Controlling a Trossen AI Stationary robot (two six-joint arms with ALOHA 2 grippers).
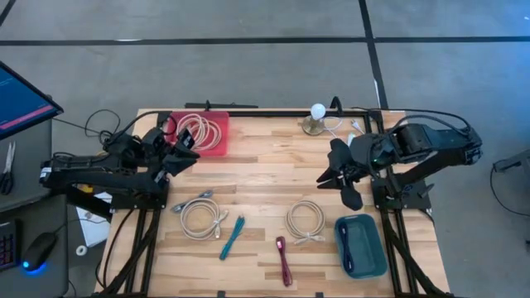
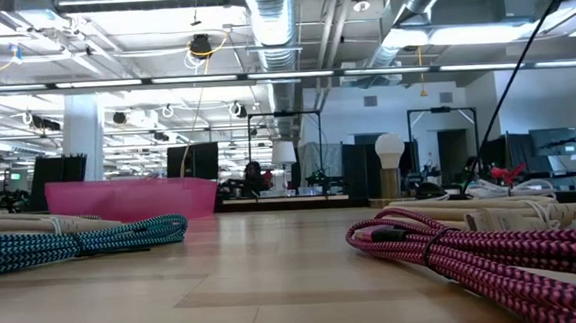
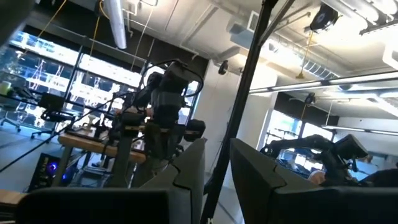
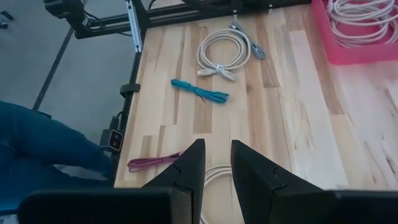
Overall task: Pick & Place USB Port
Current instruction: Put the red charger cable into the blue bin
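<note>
Several coiled USB cables lie flat on the wooden table: a white coil, a teal bundle, a magenta bundle and a second white coil. In the low view the teal bundle and the magenta bundle lie close by. More white cables fill a red tray at the far left. A blue tray sits at the near right. My left gripper hovers open beside the red tray. My right gripper is open, raised over the table's right half above the second white coil.
A small lamp with a round white bulb stands at the far edge, with loose white cords beside it. The right wrist view shows a person's blue-clad leg beyond the table's near edge. Bare wood lies in the table's middle.
</note>
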